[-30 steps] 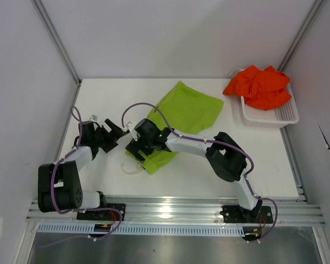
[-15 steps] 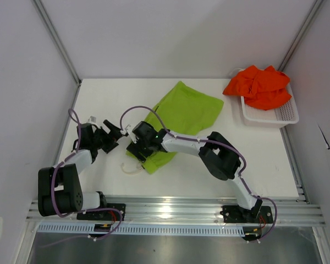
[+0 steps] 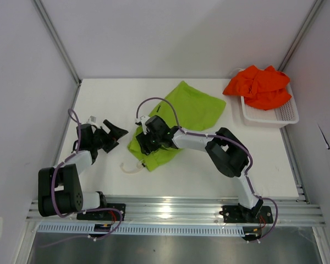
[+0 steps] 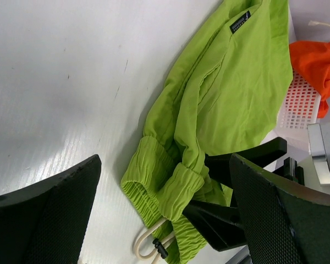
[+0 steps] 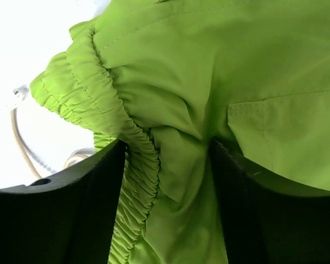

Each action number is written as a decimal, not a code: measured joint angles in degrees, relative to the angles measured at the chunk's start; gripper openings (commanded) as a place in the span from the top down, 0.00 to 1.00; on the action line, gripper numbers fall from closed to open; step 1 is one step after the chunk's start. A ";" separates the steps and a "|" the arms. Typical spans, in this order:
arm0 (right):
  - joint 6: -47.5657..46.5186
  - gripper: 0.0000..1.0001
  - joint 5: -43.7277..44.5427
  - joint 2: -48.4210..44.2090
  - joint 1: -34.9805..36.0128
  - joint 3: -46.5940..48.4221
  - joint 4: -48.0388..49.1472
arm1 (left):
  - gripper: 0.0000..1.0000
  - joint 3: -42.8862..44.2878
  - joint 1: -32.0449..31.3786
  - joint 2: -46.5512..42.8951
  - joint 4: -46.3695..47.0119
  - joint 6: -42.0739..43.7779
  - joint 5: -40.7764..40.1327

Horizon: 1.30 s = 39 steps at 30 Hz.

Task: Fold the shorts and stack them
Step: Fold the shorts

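right gripper has come down a little onto the lime green fabric shorts mid-table, its fingers narrowing astride the elastic waistband; can't tell if it's clamped yet. left gripper gapes wide and empty near the left edge. bright orange-red fabric shorts are heaped on the white plastic mesh basket in the far right corner.

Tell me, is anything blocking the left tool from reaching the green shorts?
Nothing visible does: only bare table lies between the open left tool and the green shorts. The right tool straddles their bunched waistband.
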 measured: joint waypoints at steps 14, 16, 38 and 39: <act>2.27 0.25 -3.87 0.07 -0.57 0.94 -0.70 | 0.04 -1.46 -3.08 0.83 0.92 0.48 -0.63; 2.75 0.27 -5.16 -0.48 -0.85 0.94 -1.22 | 0.05 -1.66 -4.72 0.83 0.79 0.61 -1.68; 8.09 0.94 -14.71 -4.52 -2.69 -1.14 0.13 | 0.31 -1.66 -8.59 -0.33 -2.84 4.11 -12.17; 8.83 0.95 -15.89 -3.39 -3.37 -1.14 0.90 | 0.31 -1.66 -8.61 -0.39 -2.89 4.11 -12.22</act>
